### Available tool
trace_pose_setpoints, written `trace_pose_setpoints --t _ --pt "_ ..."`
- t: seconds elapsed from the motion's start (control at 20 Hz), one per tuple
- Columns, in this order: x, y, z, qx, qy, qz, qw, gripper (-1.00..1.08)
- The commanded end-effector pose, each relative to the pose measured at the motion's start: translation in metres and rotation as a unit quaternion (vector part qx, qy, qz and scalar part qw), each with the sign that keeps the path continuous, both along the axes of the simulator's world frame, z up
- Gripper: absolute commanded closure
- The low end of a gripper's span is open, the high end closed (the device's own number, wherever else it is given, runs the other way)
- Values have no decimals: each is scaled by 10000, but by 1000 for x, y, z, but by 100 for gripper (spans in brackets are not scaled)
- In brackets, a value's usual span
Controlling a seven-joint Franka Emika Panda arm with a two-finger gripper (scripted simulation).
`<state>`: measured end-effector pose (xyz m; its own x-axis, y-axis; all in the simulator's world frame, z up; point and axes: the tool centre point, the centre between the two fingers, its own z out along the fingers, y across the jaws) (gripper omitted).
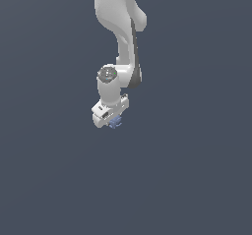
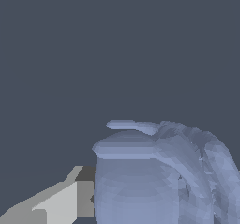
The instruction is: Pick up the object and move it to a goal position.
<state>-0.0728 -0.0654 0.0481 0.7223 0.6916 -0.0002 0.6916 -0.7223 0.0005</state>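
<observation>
Bare simulator scene: flat, featureless slate-grey backdrop (image 1: 197,180) all around.

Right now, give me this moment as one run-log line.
arm: Panda, reaching down | hand: closed on blue-grey object | object: between the fingers, partly hidden | goal marker: none visible

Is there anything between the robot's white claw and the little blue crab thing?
Nothing. In the wrist view one finger sits right against the blue object; the exterior view shows it tucked at the gripper.
</observation>
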Motion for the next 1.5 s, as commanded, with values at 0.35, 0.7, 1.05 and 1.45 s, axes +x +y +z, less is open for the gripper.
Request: trace_pose_setpoints --t 0.35,0.7,1.05,1.45 --pt "11 -1 48 0 -5 3 10000 108" --pt "25 -2 112 4 -4 6 10000 108" --pt "41 -3 183 7 -4 8 10000 108" --pt "59 -4 263 10 -3 10 10000 108"
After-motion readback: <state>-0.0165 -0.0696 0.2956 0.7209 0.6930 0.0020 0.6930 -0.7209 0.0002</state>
